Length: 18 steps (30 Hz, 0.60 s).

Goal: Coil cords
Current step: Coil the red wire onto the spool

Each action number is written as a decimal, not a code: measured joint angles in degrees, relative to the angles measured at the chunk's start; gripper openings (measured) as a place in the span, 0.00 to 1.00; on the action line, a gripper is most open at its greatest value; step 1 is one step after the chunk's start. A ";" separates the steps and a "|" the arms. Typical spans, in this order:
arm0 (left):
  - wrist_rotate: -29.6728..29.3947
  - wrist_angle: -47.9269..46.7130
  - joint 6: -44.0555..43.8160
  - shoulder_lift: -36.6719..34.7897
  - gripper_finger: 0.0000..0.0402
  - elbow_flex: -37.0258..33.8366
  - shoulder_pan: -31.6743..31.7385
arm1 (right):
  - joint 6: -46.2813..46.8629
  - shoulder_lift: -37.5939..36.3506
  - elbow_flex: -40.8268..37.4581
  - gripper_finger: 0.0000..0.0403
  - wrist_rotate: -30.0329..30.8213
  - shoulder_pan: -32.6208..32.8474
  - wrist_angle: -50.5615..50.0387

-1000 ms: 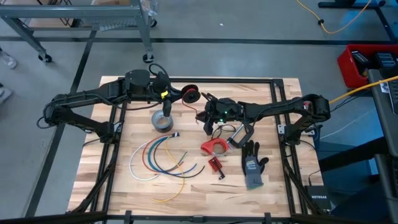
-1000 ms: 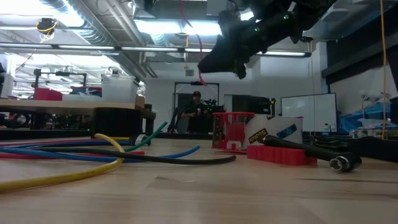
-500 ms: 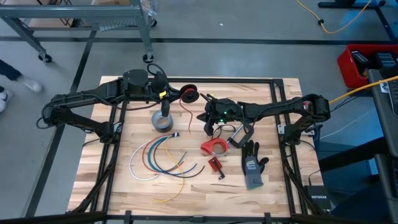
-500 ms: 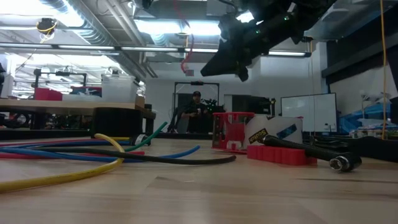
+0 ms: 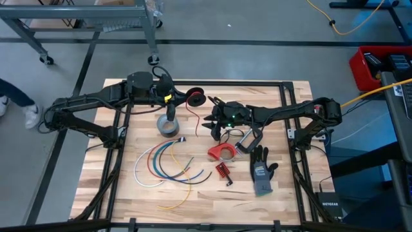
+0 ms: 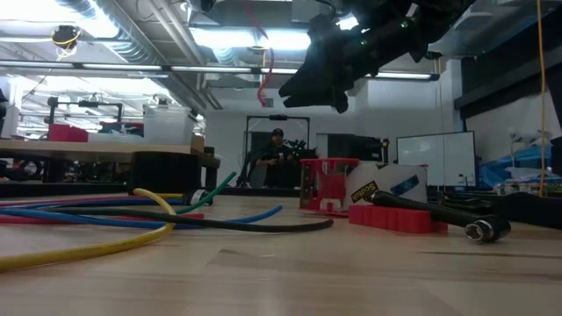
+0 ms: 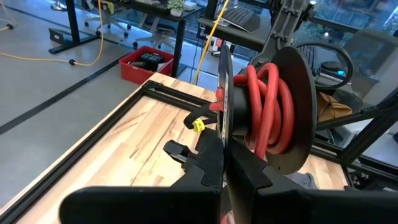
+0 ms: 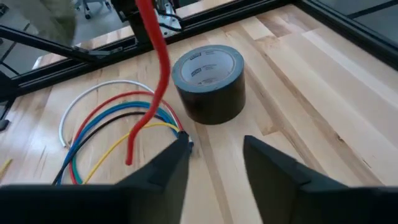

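Note:
A black spool (image 5: 197,98) wound with the red cord (image 7: 268,106) hangs above the table's far middle, with my left gripper (image 5: 188,98) shut on it. A loose length of the red cord (image 8: 158,68) hangs down from the spool, its free end (image 8: 129,158) above the table. My right gripper (image 5: 211,129) hovers open just right of that hanging end and touches nothing. Several other cords (image 5: 167,161), white, red, blue, black and yellow, lie curved on the tabletop. My left gripper pinches the rim of the spool's far flange between its two fingers (image 7: 208,155). The fingers come nearly level from the table's left. The spool is lifted clear of the table, its flanges upright, and the red cord's tail hangs slack below it.
A grey tape roll (image 5: 168,124) stands to the left and front of the spool. A red tape dispenser (image 5: 222,151), a clamp (image 5: 248,140), a small red part (image 5: 223,171) and a grey glove (image 5: 261,171) lie right of centre. Black frame rails (image 5: 290,96) border the table.
My right gripper has opened where it stands. The red cord's hanging end, which was at the right fingertips a second ago, has swung back toward the spool and now hangs free. My left gripper and the spool have kept still.

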 joint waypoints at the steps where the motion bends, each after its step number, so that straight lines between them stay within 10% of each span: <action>1: 0.00 0.04 0.04 0.00 0.00 0.00 0.02 | 0.00 0.00 -0.02 0.41 0.00 0.00 0.48; 18: -0.80 1.83 1.01 0.00 0.00 0.00 0.02 | 1.97 0.12 -0.02 0.49 -0.03 0.07 8.97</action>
